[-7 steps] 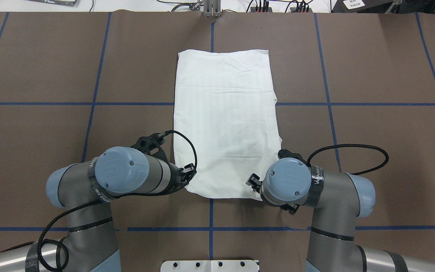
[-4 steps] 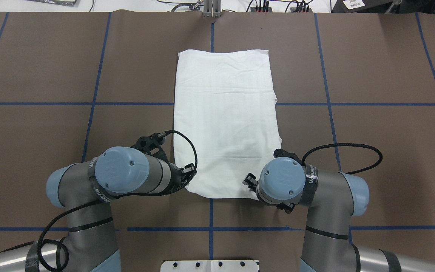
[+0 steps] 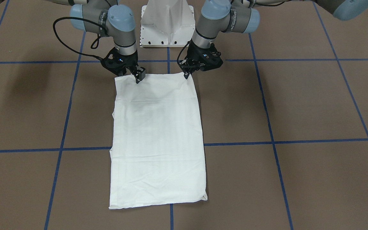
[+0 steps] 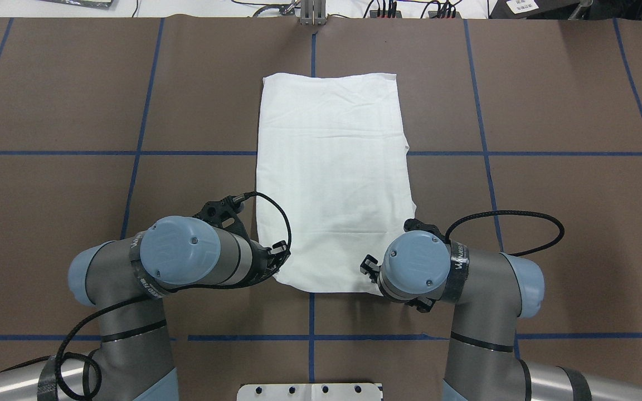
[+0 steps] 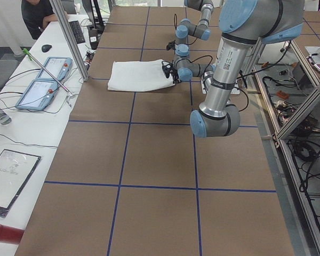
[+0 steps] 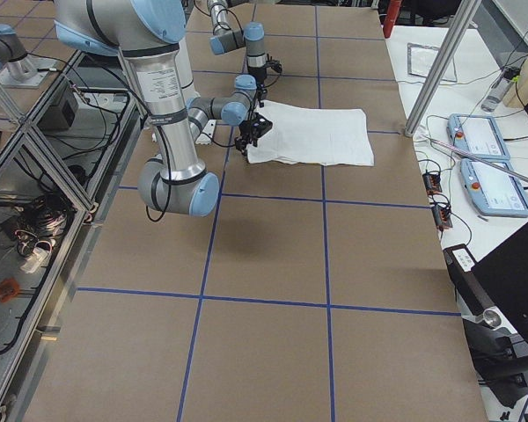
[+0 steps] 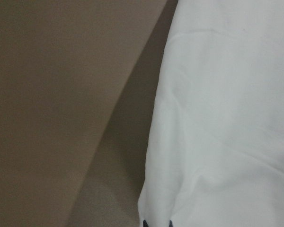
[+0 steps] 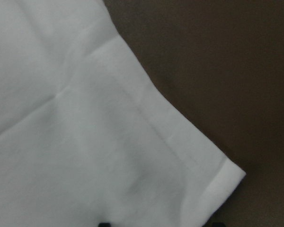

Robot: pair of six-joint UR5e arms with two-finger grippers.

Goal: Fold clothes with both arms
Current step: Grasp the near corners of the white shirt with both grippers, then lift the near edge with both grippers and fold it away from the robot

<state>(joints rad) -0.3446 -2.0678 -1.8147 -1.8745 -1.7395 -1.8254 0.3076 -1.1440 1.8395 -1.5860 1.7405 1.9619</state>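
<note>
The table (image 4: 521, 195) is covered in brown sheet, and blue tape (image 4: 187, 152) marks it into big squares. A white pedestal (image 3: 167, 22) stands at the robot's edge. Along the far edge runs a white bench (image 5: 21, 133) with 2 flat panels (image 5: 42, 80) on it, set among aluminium posts (image 5: 69, 37). 1 person (image 5: 34, 10) sits at the bench's end.

1 white shirt (image 4: 332, 184) lies flat in the table's middle. It is folded into a long rectangle with its short edges toward and away from the robot.

There are 2 arms, each with 1 gripper. The left arm (image 4: 181, 259) and right arm (image 4: 416, 267) both bend down to the shirt's near edge, 1 at each corner. The left gripper (image 3: 186, 76) sits at its corner with jaws drawn close and white cloth between them, so it looks to be pinching the edge. The right gripper (image 3: 137, 76) is over the other corner with its jaws spread wide above the cloth.
</note>
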